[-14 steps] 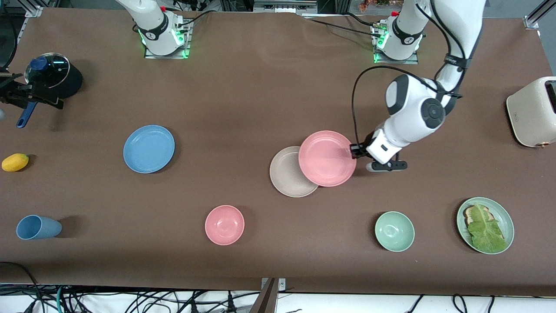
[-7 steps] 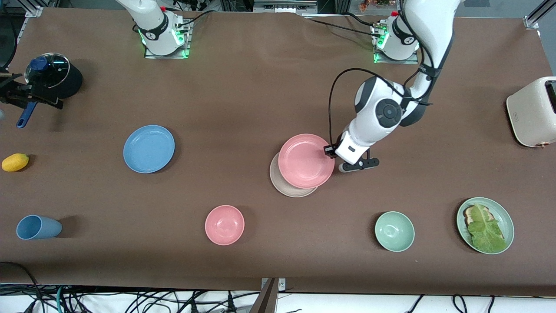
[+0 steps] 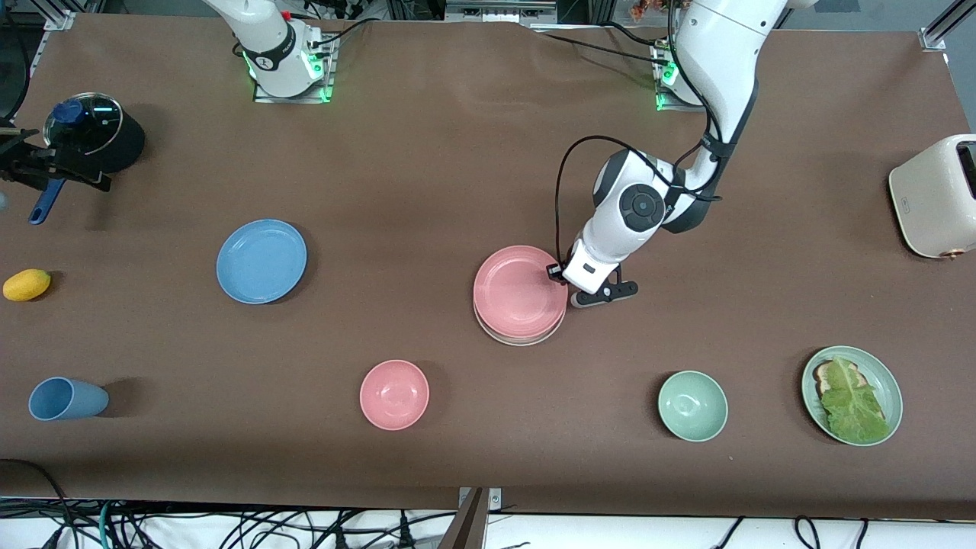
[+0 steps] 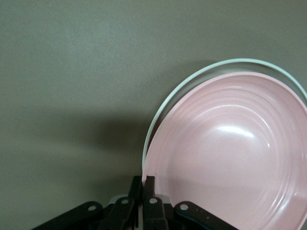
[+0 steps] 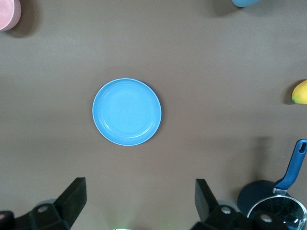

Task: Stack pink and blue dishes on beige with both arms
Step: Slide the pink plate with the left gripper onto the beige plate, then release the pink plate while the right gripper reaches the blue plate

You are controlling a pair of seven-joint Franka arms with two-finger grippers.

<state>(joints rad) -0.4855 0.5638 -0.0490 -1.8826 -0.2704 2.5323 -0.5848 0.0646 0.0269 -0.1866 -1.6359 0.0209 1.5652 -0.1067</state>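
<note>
The brown cloth-covered table [image 3: 457,152] was spread with dishes. The white left arm [image 3: 709,69] was reached down from its base to the middle of the table, while the white right arm [image 3: 259,30] was kept raised and waiting, its base and gripper fingers being shown in the front view. The wide shallow matte pink plate [image 3: 518,291] was seen over the same-sized cream-beige plate [image 3: 518,339], nearly all of which was covered, only a thin rim being shown on the side nearer the front camera; contact between the two could not be judged. The wide shallow matte blue plate [image 3: 261,261] was lain flat toward the right arm's end, well apart from the pair. The slim black left gripper [image 4: 143,184] was clamped on the pink plate's rim. The right gripper [image 5: 139,201] was hung high over the blue plate, fingers [image 5: 72,196] spread wide, nothing held.
</note>
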